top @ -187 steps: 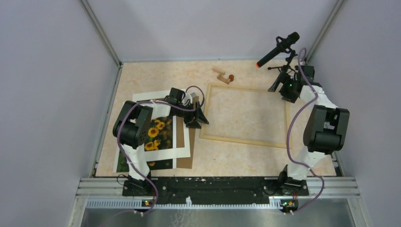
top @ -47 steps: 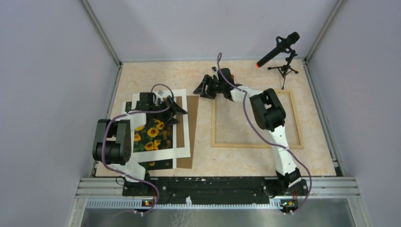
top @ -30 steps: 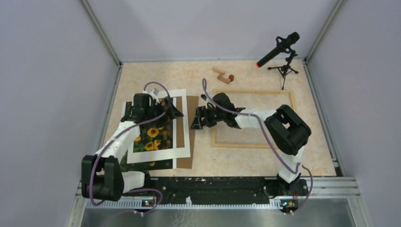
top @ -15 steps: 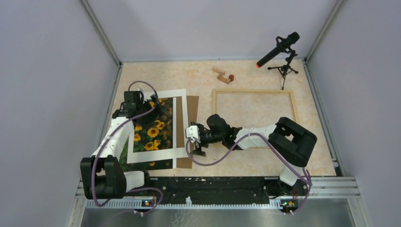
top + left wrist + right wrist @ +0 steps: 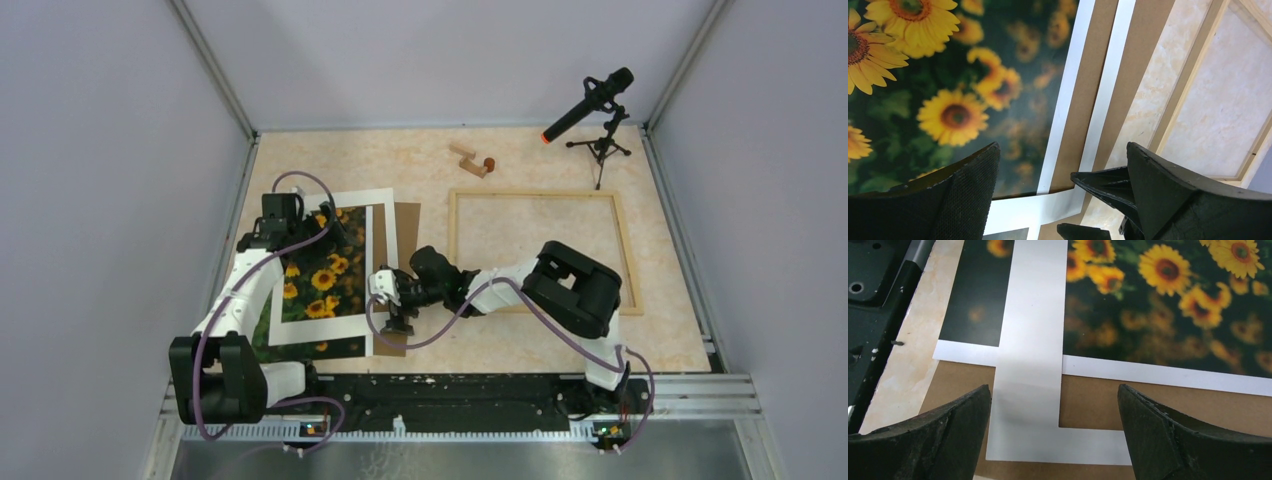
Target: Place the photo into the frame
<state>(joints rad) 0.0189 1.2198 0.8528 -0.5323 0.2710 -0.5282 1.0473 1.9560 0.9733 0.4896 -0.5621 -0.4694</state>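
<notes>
The sunflower photo (image 5: 320,285) lies at the left of the table under a white mat (image 5: 386,265), on a brown backing board (image 5: 408,215). The light-wood frame (image 5: 530,194) lies flat to the right, with bare table inside it. My left gripper (image 5: 328,220) is open and empty above the photo's far part (image 5: 943,110); it shows in the left wrist view (image 5: 1063,200). My right gripper (image 5: 393,312) is open and empty over the mat's near right corner (image 5: 1033,405); it shows in the right wrist view (image 5: 1055,440). The photo also shows there (image 5: 1158,315).
Small wooden blocks (image 5: 470,160) lie at the far edge. A microphone on a tripod (image 5: 598,140) stands at the far right. The black base rail (image 5: 873,315) runs just beyond the board's near edge. The frame's left rail (image 5: 1188,85) lies right of the board.
My right arm swung from the frame's far left corner down and left to the mat's near right corner. My left gripper drew back to the photo's far left. The frame was straightened earlier.
</notes>
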